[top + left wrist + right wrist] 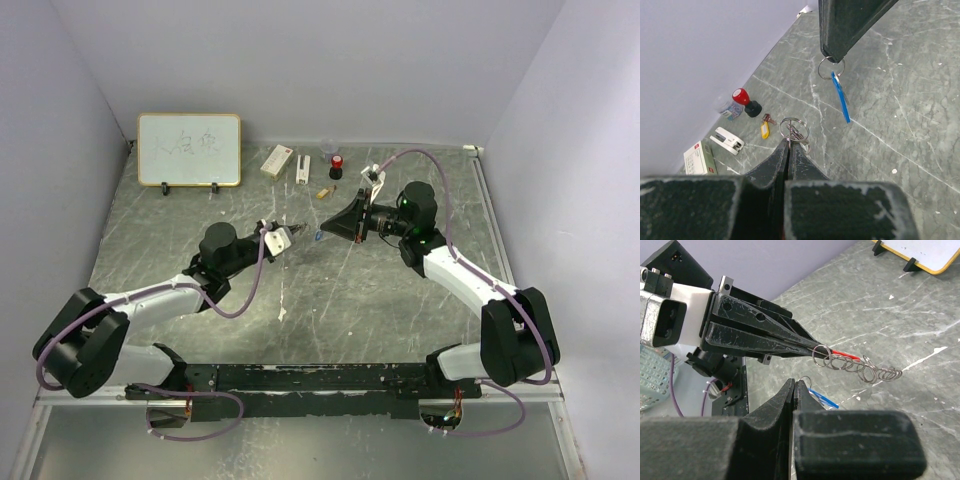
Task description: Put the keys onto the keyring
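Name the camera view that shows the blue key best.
Left wrist view: the blue key hangs in full under the shut right pincer. The right wrist view shows only a blue sliver beside its own pincer; the top view, a tiny blue speck.

The keyring point(855, 367), a string of silvery wire loops with a red tag, juts from the closed tips of the left gripper point(811, 350). The blue key point(841, 97) hangs, tip down, from the closed right gripper point(832, 54). The tan key point(764, 130) lies flat on the table point(900, 100).
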{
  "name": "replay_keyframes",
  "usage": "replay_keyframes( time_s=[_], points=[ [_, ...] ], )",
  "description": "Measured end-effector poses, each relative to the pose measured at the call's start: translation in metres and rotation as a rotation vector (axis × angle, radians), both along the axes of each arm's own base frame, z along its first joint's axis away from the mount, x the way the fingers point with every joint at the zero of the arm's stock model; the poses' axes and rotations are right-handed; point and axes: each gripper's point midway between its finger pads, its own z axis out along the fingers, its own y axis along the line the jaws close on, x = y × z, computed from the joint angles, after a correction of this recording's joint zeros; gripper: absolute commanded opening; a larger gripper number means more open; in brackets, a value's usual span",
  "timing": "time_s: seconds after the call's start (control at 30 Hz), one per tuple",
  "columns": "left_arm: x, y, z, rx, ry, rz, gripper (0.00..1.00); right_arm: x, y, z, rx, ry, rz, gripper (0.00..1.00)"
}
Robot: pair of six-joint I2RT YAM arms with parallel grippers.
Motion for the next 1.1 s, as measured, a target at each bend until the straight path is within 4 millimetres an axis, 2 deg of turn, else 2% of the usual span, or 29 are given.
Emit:
replay_keyframes(
  time_s=[0.73,1.1],
  points=[
    [-0.007,-0.013,-0.006,0.043,-0.070,-0.104,0.07,0.000,0.000,-0.001,0.013,0.015,-0.008,0.00],
    [-0.004,-0.024,0.005,0.055,-0.114,-0.140,0.07,0.001,0.000,-0.001,0.019,0.035,-0.016,0.00]
  ],
)
